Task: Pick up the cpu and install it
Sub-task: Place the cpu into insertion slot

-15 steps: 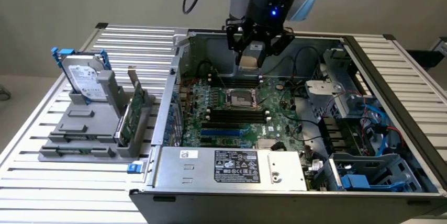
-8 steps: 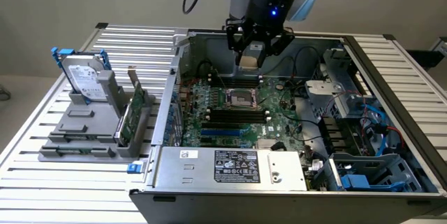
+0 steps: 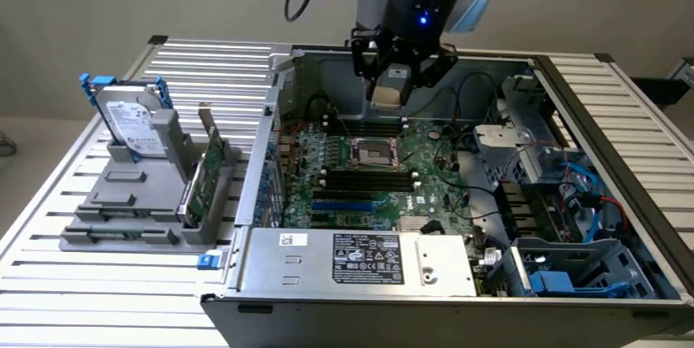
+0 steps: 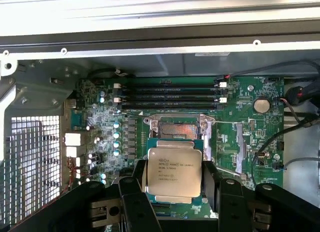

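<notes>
At the exterior view's left, a grey holder (image 3: 141, 202) stands on the slatted metal table (image 3: 65, 275). A hard drive (image 3: 136, 128) with a white label and a blue handle stands upright in the holder's far part. Just to the right of it, a green card (image 3: 206, 173) stands on edge in the same holder.

Right of the holder is an open computer case (image 3: 607, 104). A green main board (image 3: 358, 189) lies flat on its floor and a grey power supply (image 3: 358, 258) sits along its near side. The square socket (image 3: 375, 153) with its metal frame sits near the middle of the board, with long black memory slots (image 3: 369, 177) on its near side.

The gripper (image 3: 391, 92) hangs above the far part of the case, over the board and clear of it. Its black fingers (image 4: 135, 182) stand wide apart and press on two opposite edges of the cpu (image 4: 174, 167). The cpu is held flat with its silvery, printed top facing the wrist camera. In the exterior view the cpu (image 3: 388, 86) shows as a pale piece between the fingertips, up in the air on the far side of the socket. In the wrist view the socket (image 4: 176, 127) lies on the board below the held cpu, with its contact field uncovered.

At the exterior view's right, blue cables (image 3: 591, 185) run along the case's right side beside a metal cage.
</notes>
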Controlling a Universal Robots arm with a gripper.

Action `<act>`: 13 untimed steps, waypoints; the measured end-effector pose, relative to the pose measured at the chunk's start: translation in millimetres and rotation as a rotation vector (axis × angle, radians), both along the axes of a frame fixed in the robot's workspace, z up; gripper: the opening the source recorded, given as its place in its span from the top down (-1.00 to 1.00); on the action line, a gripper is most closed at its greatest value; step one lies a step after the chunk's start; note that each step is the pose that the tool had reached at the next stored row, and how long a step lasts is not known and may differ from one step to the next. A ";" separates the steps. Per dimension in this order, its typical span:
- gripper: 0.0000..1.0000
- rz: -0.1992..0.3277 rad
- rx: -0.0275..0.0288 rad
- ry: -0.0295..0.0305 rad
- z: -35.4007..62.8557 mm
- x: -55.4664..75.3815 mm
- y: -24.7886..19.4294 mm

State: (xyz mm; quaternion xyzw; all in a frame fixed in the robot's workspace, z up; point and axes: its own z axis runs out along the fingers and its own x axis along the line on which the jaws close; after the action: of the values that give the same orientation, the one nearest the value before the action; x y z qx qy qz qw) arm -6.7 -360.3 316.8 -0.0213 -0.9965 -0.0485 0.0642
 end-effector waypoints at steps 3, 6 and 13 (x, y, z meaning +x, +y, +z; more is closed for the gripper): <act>-0.09 -0.054 0.0001 0.0000 -0.5 0.0 0.0; -0.09 -0.109 0.0000 0.0000 -0.8 0.0 0.0; -0.09 -0.236 0.0000 0.0000 -1.6 0.0 0.0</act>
State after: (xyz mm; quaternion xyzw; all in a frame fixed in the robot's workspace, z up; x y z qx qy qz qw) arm -6.7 -360.3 315.2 -0.1384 -0.9871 -0.0557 0.0581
